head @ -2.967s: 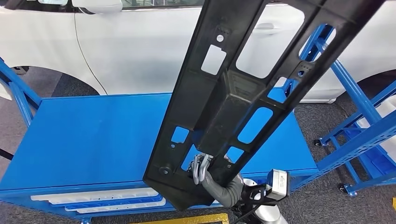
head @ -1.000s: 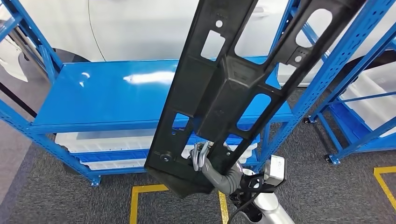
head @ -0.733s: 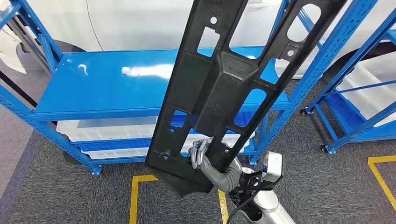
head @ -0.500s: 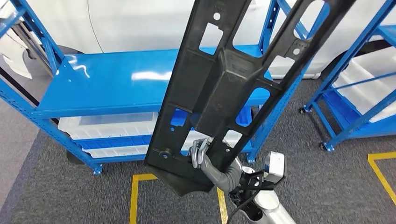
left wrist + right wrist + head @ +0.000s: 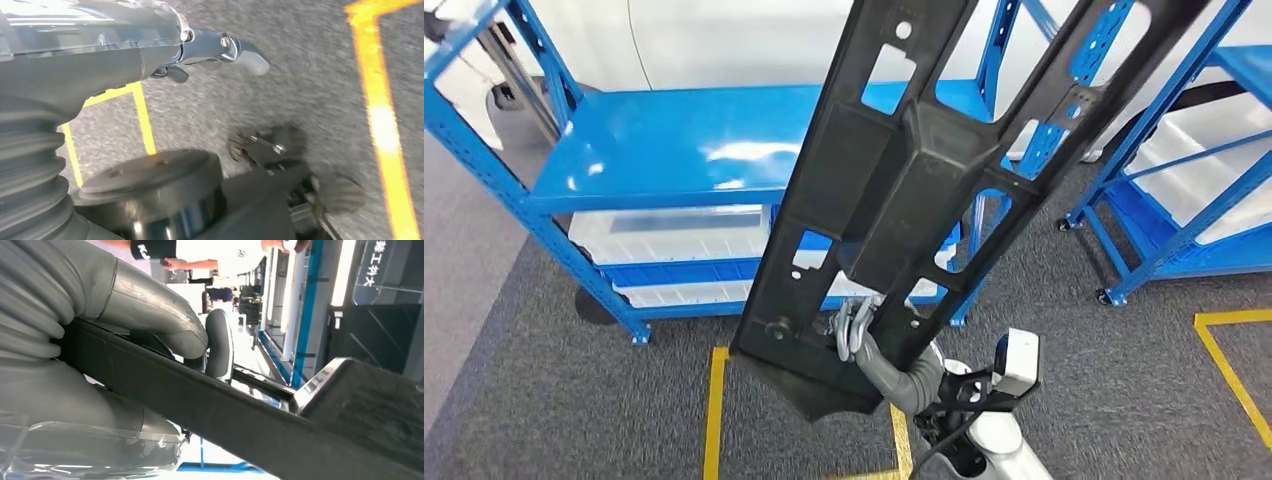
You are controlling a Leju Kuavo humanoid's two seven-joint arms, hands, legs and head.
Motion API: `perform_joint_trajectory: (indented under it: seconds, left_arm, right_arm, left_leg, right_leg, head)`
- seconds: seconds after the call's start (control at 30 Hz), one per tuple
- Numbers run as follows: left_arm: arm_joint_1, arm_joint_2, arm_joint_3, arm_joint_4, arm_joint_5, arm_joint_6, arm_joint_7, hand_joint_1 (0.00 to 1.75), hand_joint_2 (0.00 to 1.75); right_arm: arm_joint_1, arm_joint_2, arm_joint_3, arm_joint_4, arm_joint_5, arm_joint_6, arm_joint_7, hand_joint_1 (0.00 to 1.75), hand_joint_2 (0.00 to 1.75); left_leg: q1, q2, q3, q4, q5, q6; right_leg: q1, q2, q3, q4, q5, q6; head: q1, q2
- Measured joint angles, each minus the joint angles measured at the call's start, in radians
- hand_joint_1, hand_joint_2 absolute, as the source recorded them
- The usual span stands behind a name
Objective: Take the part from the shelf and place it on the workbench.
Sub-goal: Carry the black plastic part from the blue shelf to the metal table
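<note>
A long black plastic part [image 5: 924,170] with several cut-outs stands nearly upright in front of me, running from the lower middle of the head view up past its top edge. My right hand [image 5: 856,330] grips it near its lower end, fingers hooked through an opening. In the right wrist view the thumb and fingers [image 5: 150,305] wrap the part's dark edge [image 5: 250,425]. My left hand [image 5: 100,45] hangs over the grey carpet, thumb stretched out, holding nothing. A blue rack [image 5: 684,150] with a bare top surface stands ahead, beyond the part.
White trays [image 5: 674,235] lie on the rack's lower shelves. A white car [image 5: 724,40] stands behind it. A second blue rack [image 5: 1184,200] is at the right. Yellow floor lines [image 5: 716,410] mark the grey carpet near my feet. A person [image 5: 220,252] stands in the background.
The camera has drawn back from the blue rack, so more carpet and yellow line show. The part stays upright in my right hand's grip.
</note>
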Motion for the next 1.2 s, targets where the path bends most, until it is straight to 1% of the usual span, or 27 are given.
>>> perform_joint_trajectory:
  seconds: [0.07, 0.1, 0.13, 0.17, 0.2, 0.23, 0.27, 0.33, 0.37, 0.43, 0.47, 0.5, 0.53, 0.6, 0.63, 0.67, 0.7, 0.77, 0.8, 0.83, 0.87, 0.93, 1.0, 1.07, 1.13, 1.17, 1.2]
  left_arm:
    - [0.0, -0.001, -0.002, 0.0, 0.0, 0.004, 0.001, 0.0, 1.75]
    - [0.0, -0.001, -0.003, 0.0, 0.0, 0.006, 0.0, 0.0, 1.75]
    - [0.001, -0.001, -0.003, 0.0, 0.0, 0.007, 0.0, 0.0, 1.75]
    - [0.002, -0.001, -0.004, 0.0, 0.0, 0.008, -0.001, 0.0, 1.75]
    - [0.004, -0.002, -0.004, 0.0, 0.0, 0.009, -0.001, 0.0, 1.75]
    - [0.005, -0.003, -0.005, 0.0, 0.0, 0.009, -0.001, 0.0, 1.75]
    - [0.006, -0.004, -0.005, 0.0, 0.0, 0.009, 0.0, 0.0, 1.75]
    - [0.006, -0.007, -0.008, 0.0, -0.003, 0.008, 0.003, 0.0, 1.75]
    - [0.006, -0.008, -0.011, 0.0, -0.005, 0.007, 0.005, 0.0, 1.75]
    - [0.006, -0.009, -0.017, 0.0, -0.009, 0.004, 0.01, 0.0, 1.75]
    - [0.006, -0.009, -0.019, 0.0, -0.011, 0.004, 0.012, 0.0, 1.75]
    - [0.005, -0.009, -0.02, 0.0, -0.012, 0.006, 0.013, 0.0, 1.75]
    - [0.003, -0.009, -0.021, 0.0, -0.013, 0.008, 0.013, 0.0, 1.75]
    - [-0.002, -0.008, -0.022, 0.0, -0.014, 0.013, 0.011, 0.0, 1.75]
    - [-0.005, -0.008, -0.023, 0.0, -0.013, 0.017, 0.01, 0.0, 1.75]
    - [-0.006, -0.007, -0.023, 0.0, -0.011, 0.02, 0.009, 0.0, 1.75]
    - [-0.006, -0.007, -0.023, 0.0, -0.008, 0.024, 0.009, 0.0, 1.75]
    - [-0.004, -0.005, -0.023, 0.0, -0.004, 0.033, 0.011, 0.0, 1.75]
    - [-0.004, -0.004, -0.023, 0.0, -0.004, 0.036, 0.012, 0.0, 1.75]
    - [-0.003, -0.002, -0.025, 0.0, -0.005, 0.039, 0.014, 0.0, 1.75]
    - [-0.003, -0.001, -0.026, 0.0, -0.008, 0.04, 0.015, 0.0, 1.75]
    - [-0.002, 0.001, -0.032, 0.0, -0.012, 0.04, 0.018, 0.0, 1.75]
    - [-0.005, 0.004, -0.037, 0.0, -0.013, 0.04, 0.019, 0.0, 1.75]
    - [-0.006, 0.006, -0.038, 0.0, -0.006, 0.04, 0.013, 0.0, 1.75]
    - [-0.005, 0.009, -0.038, 0.0, 0.004, 0.041, 0.001, 0.0, 1.75]
    - [-0.004, 0.011, -0.038, 0.0, 0.008, 0.042, -0.005, 0.0, 1.75]
    - [-0.005, 0.012, -0.038, 0.0, 0.012, 0.042, -0.01, 0.0, 1.75]
  right_arm:
    - [0.008, 0.0, -0.006, 0.0, 0.004, 0.006, -0.003, 1.75, 1.75]
    - [0.011, -0.001, -0.009, 0.0, 0.006, 0.007, -0.004, 1.75, 1.75]
    - [0.016, -0.001, -0.012, 0.0, 0.008, 0.007, -0.006, 1.75, 1.75]
    - [0.021, -0.001, -0.015, 0.0, 0.01, 0.008, -0.008, 1.75, 1.75]
    - [0.026, -0.002, -0.018, 0.0, 0.011, 0.008, -0.009, 1.75, 1.75]
    - [0.029, -0.003, -0.02, 0.0, 0.012, 0.008, -0.01, 1.75, 1.75]
    - [0.03, -0.004, -0.022, 0.0, 0.013, 0.009, -0.01, 1.75, 1.75]
    - [0.033, -0.005, -0.025, -0.003, 0.015, 0.008, -0.012, 1.75, 1.75]
    - [0.036, -0.005, -0.027, -0.007, 0.016, 0.008, -0.012, 1.75, 1.75]
    - [0.048, -0.006, -0.031, -0.015, 0.019, 0.008, -0.014, 1.75, 1.75]
    - [0.053, -0.006, -0.032, -0.018, 0.02, 0.008, -0.014, 1.75, 1.75]
    - [0.059, -0.006, -0.034, -0.021, 0.022, 0.01, -0.014, 1.75, 1.75]
    - [0.065, -0.006, -0.036, -0.026, 0.023, 0.012, -0.013, 1.75, 1.75]
    - [0.08, -0.006, -0.043, -0.034, 0.025, 0.019, -0.01, 1.75, 1.75]
    - [0.089, -0.006, -0.048, -0.037, 0.025, 0.023, -0.009, 1.75, 1.75]
    - [0.096, -0.006, -0.052, -0.038, 0.026, 0.027, -0.008, 1.75, 1.75]
    - [0.102, -0.006, -0.056, -0.04, 0.026, 0.031, -0.007, 1.75, 1.75]
    - [0.109, -0.006, -0.064, -0.044, 0.025, 0.038, -0.006, 1.75, 1.75]
    - [0.111, -0.006, -0.069, -0.047, 0.025, 0.04, -0.006, 1.75, 1.75]
    - [0.113, -0.005, -0.074, -0.052, 0.024, 0.041, -0.006, 1.75, 1.75]
    - [0.116, -0.005, -0.079, -0.058, 0.024, 0.04, -0.006, 1.75, 1.75]
    - [0.125, -0.004, -0.09, -0.072, 0.025, 0.039, -0.005, 1.75, 1.75]
    - [0.133, -0.005, -0.101, -0.085, 0.026, 0.039, -0.005, 1.75, 1.75]
    - [0.139, -0.005, -0.109, -0.094, 0.026, 0.041, -0.005, 1.75, 1.75]
    - [0.145, -0.005, -0.114, -0.098, 0.026, 0.044, -0.007, 1.75, 1.75]
    - [0.149, -0.005, -0.116, -0.099, 0.026, 0.046, -0.009, 1.75, 1.75]
    - [0.153, -0.006, -0.117, -0.099, 0.026, 0.047, -0.012, 1.75, 1.75]
  left_leg:
    - [0.001, 0.002, -0.029, -0.001, 0.023, 0.009]
    - [0.0, 0.002, -0.043, -0.001, 0.035, 0.01]
    - [0.0, 0.003, -0.058, 0.0, 0.046, 0.01]
    - [-0.001, 0.003, -0.072, 0.001, 0.057, 0.009]
    - [-0.001, 0.003, -0.085, 0.003, 0.066, 0.007]
    - [-0.001, 0.003, -0.098, 0.005, 0.075, 0.005]
    - [-0.002, 0.003, -0.108, 0.009, 0.081, 0.002]
    - [-0.004, 0.003, -0.12, 0.017, 0.091, -0.007]
    - [-0.004, 0.003, -0.123, 0.019, 0.096, -0.013]
    - [-0.004, 0.004, -0.127, 0.019, 0.105, -0.024]
    - [-0.003, 0.003, -0.131, 0.025, 0.1, -0.03]
    - [-0.002, 0.002, -0.141, 0.049, 0.08, -0.035]
    - [-0.001, 0.001, -0.158, 0.095, 0.046, -0.04]
    - [0.002, 0.001, -0.204, 0.229, -0.036, -0.05]
    - [0.003, 0.001, -0.218, 0.283, -0.059, -0.053]
    - [0.004, 0.001, -0.216, 0.304, -0.062, -0.055]
    - [0.005, 0.0, -0.195, 0.286, -0.047, -0.055]
    - [0.009, -0.018, -0.111, 0.158, 0.004, -0.051]
    - [0.01, -0.033, -0.073, 0.094, 0.018, -0.047]
    - [0.01, -0.046, -0.048, 0.05, 0.023, -0.044]
    - [0.01, -0.053, -0.038, 0.03, 0.018, -0.04]
    - [0.01, -0.043, -0.038, 0.021, 0.019, -0.032]
    - [0.013, -0.026, -0.039, 0.014, 0.025, -0.018]
    - [0.013, -0.007, -0.041, 0.01, 0.03, -0.008]
    - [0.01, 0.012, -0.044, 0.011, 0.029, -0.005]
    - [0.008, 0.022, -0.044, 0.012, 0.029, -0.004]
    - [0.007, 0.031, -0.044, 0.012, 0.028, -0.004]
  right_leg:
    - [-0.003, 0.003, -0.035, 0.106, -0.1, 0.009]
    - [-0.004, 0.003, -0.052, 0.174, -0.137, 0.012]
    - [-0.005, 0.003, -0.061, 0.23, -0.147, 0.014]
    - [-0.006, 0.003, -0.058, 0.26, -0.132, 0.016]
    - [-0.007, 0.003, -0.039, 0.258, -0.104, 0.015]
    - [-0.007, 0.003, 0.002, 0.216, -0.076, 0.013]
    - [-0.006, 0.003, 0.057, 0.145, -0.067, 0.008]
    - [-0.002, 0.002, 0.154, 0.004, -0.088, -0.003]
    - [0.001, 0.002, 0.175, -0.033, -0.103, -0.009]
    - [0.002, 0.001, 0.177, -0.051, -0.103, -0.019]
    - [0.0, 0.0, 0.176, -0.055, -0.097, -0.025]
    - [-0.003, 0.001, 0.174, -0.058, -0.09, -0.031]
    - [-0.006, 0.001, 0.17, -0.061, -0.083, -0.035]
    - [-0.005, 0.004, 0.158, -0.058, -0.076, -0.039]
    - [-0.005, 0.007, 0.152, -0.056, -0.072, -0.039]
    - [-0.005, 0.012, 0.146, -0.053, -0.07, -0.038]
    - [-0.005, 0.019, 0.141, -0.049, -0.068, -0.037]
    - [-0.006, 0.036, 0.134, -0.042, -0.066, -0.033]
    - [-0.006, 0.046, 0.13, -0.039, -0.065, -0.029]
    - [-0.005, 0.054, 0.126, -0.036, -0.062, -0.024]
    - [-0.006, 0.062, 0.121, -0.035, -0.059, -0.018]
    - [-0.006, 0.074, 0.114, -0.035, -0.054, -0.006]
    - [-0.005, 0.059, 0.099, -0.011, -0.07, 0.003]
    - [-0.005, 0.029, 0.05, 0.088, -0.125, 0.009]
    - [-0.007, 0.018, -0.012, 0.215, -0.175, 0.012]
    - [-0.008, 0.016, -0.027, 0.244, -0.175, 0.012]
    - [-0.008, 0.014, -0.027, 0.242, -0.16, 0.011]
  head:
    - [0.0, 0.0]
    - [0.0, 0.0]
    - [0.0, 0.0]
    - [0.0, 0.0]
    - [0.0, 0.0]
    - [0.0, 0.0]
    - [0.0, 0.0]
    - [0.0, 0.0]
    - [0.0, 0.0]
    - [0.0, 0.0]
    - [0.0, 0.0]
    - [0.0, 0.0]
    - [0.0, 0.0]
    - [0.0, 0.0]
    - [0.0, 0.0]
    - [0.0, 0.0]
    - [0.0, 0.0]
    - [0.0, 0.0]
    - [0.0, 0.0]
    - [0.0, 0.0]
    - [0.0, 0.0]
    - [0.0, 0.0]
    - [0.0, 0.0]
    - [0.0, 0.0]
    - [0.0, 0.0]
    - [0.0, 0.0]
    - [0.0, 0.0]
